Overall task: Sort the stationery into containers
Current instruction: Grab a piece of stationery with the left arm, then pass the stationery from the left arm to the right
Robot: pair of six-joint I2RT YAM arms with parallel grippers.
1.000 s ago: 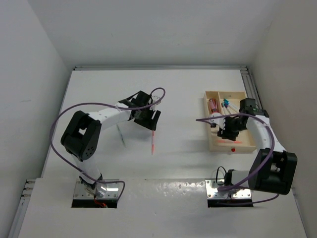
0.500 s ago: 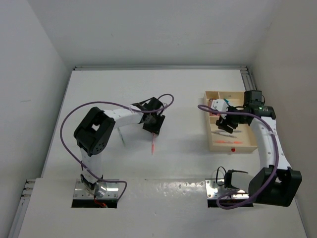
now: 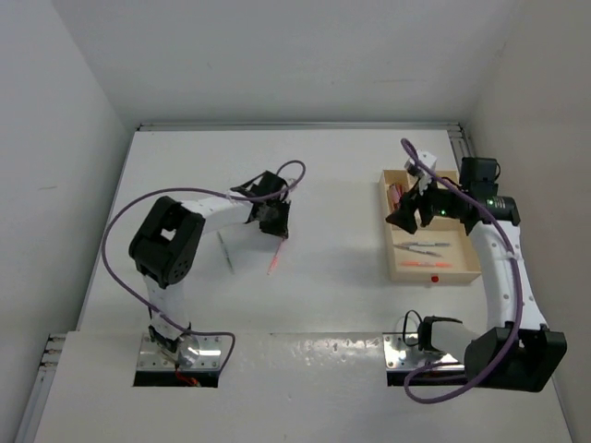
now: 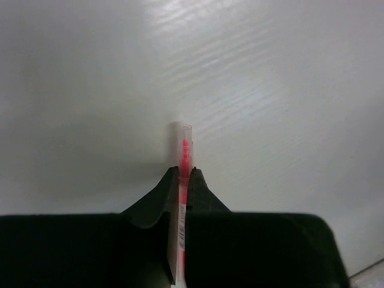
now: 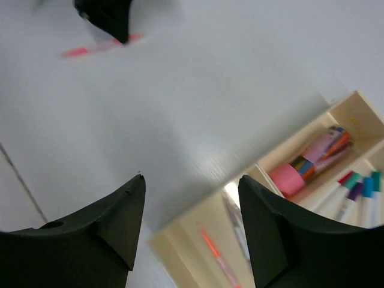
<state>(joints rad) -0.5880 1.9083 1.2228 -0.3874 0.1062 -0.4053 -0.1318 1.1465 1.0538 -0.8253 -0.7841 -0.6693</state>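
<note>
1. Now the left gripper [image 4: 183, 175] is clamped tight on the orange-red pen [image 4: 185, 147], mid-tabletop [image 3: 332, 185].
2. Right gripper [image 5: 191, 180] hangs open, empty, above the wooden tray [image 3: 457, 276] holding pens [image 3: 420, 247].

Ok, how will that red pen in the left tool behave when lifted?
Probably stiff and light: the red pen is thin and looks straight in the left tool. It looks pinched near one end, so it may pivot or droop. The slim, smooth-looking barrel could slip, and would likely roll on the table if dropped.
</note>
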